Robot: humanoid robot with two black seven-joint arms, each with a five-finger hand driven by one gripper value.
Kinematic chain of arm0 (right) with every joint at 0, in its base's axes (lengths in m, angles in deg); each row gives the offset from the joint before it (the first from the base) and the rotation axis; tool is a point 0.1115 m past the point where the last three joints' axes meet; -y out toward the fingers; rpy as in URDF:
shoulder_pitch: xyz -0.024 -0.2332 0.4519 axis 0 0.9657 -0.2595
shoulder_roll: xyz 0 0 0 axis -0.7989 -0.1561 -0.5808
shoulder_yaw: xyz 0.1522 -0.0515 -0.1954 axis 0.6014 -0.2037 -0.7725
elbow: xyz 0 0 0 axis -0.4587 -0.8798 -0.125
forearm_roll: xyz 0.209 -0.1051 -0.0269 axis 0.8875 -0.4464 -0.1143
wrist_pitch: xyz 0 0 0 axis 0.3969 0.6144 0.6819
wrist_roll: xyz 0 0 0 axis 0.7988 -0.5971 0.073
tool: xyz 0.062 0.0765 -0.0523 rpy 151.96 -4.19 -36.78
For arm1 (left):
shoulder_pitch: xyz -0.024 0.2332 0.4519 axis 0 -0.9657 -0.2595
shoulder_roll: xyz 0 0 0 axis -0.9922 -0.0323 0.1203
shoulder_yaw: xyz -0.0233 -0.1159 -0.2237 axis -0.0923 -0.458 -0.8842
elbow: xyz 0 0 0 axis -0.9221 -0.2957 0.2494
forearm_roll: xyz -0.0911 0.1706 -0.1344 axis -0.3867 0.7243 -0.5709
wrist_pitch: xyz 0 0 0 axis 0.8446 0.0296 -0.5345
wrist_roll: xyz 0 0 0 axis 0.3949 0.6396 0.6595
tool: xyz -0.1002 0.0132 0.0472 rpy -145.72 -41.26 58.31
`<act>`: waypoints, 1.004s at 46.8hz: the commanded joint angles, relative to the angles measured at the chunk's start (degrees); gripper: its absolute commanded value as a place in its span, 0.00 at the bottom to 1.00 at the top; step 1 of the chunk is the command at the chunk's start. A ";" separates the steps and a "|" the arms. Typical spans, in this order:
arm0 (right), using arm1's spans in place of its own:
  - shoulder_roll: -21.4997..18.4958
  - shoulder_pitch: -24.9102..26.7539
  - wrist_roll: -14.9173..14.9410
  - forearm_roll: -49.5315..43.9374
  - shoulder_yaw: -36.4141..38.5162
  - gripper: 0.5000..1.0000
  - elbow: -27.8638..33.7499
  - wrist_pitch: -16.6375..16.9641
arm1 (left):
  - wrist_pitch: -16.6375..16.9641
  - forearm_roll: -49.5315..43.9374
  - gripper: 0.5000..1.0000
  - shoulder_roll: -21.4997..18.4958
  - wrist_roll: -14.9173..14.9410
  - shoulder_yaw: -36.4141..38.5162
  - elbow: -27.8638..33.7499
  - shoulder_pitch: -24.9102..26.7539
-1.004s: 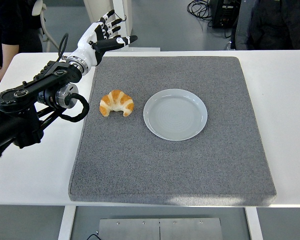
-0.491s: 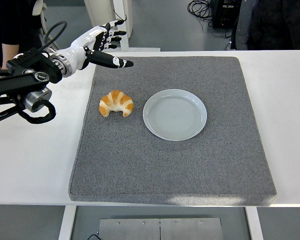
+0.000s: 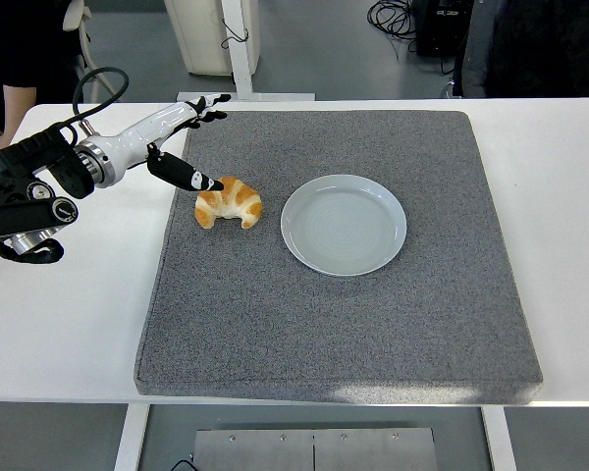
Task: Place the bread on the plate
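Bread (image 3: pixel 229 202) beside plate (image 3: pixel 344 225) (untouched)

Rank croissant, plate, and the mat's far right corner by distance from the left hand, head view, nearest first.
From the left hand, fingers spread and holding nothing:
1. Croissant, just right of the thumb tip, on the left part of the grey mat.
2. Plate, farther right, mid-mat, empty.
3. Mat's far right corner, across the mat at the back right.
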 commanded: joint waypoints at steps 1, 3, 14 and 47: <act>0.00 0.00 0.00 0.00 -0.03 1.00 0.00 -0.10 | 0.01 0.26 0.89 0.04 -0.09 1.50 -0.01 -0.03; 0.00 0.00 0.00 0.00 -0.03 1.00 0.00 -0.01 | 0.01 0.34 0.89 0.13 -0.09 2.46 -0.01 0.05; 0.00 0.00 0.00 0.00 -0.03 1.00 0.00 -0.01 | 0.01 1.84 0.88 0.30 -0.09 6.60 0.00 -0.03; 0.00 0.00 0.00 0.00 0.15 1.00 0.00 -0.10 | 5.37 5.00 0.85 12.25 -3.51 4.05 -15.73 -8.82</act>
